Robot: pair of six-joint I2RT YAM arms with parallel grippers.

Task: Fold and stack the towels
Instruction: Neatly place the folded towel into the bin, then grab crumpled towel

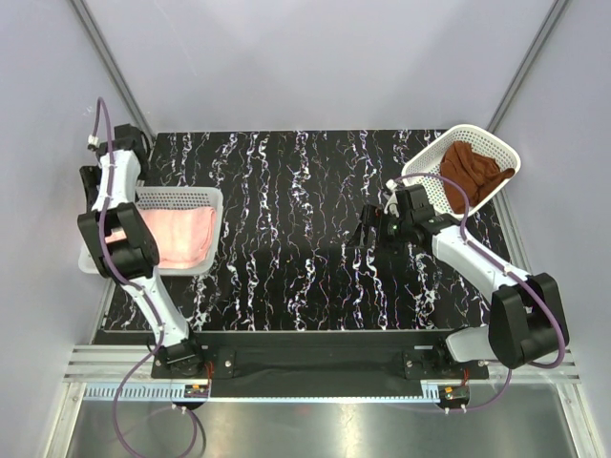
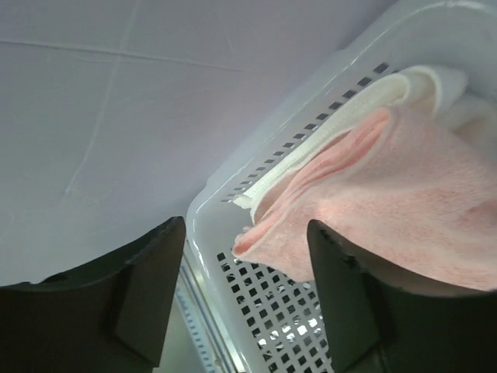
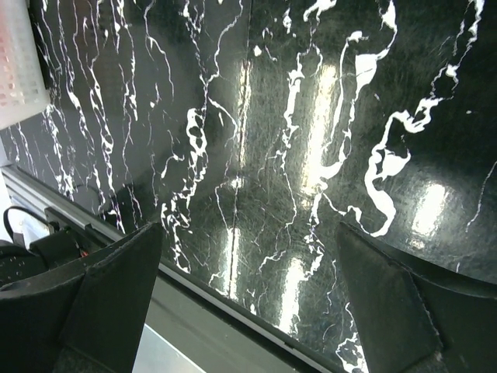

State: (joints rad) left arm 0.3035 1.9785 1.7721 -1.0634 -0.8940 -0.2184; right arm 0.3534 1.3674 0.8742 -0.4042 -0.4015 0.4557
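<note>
Pink towel point(image 1: 181, 239) lies folded flat in the white basket point(image 1: 177, 197) at the left of the top view; a brown towel point(image 1: 474, 170) sits crumpled in the tilted basket point(image 1: 425, 177) at upper right. Left wrist view: left gripper point(image 2: 245, 237), spread and empty, faces the pink towel's layered edge. Right wrist view: right gripper point(image 3: 247, 233) gapes empty over the marble table point(image 3: 311, 116).

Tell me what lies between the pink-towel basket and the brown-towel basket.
In the top view, only bare marbled table lies between the pink-towel basket and the brown-towel basket; the open right gripper hangs above it.
</note>
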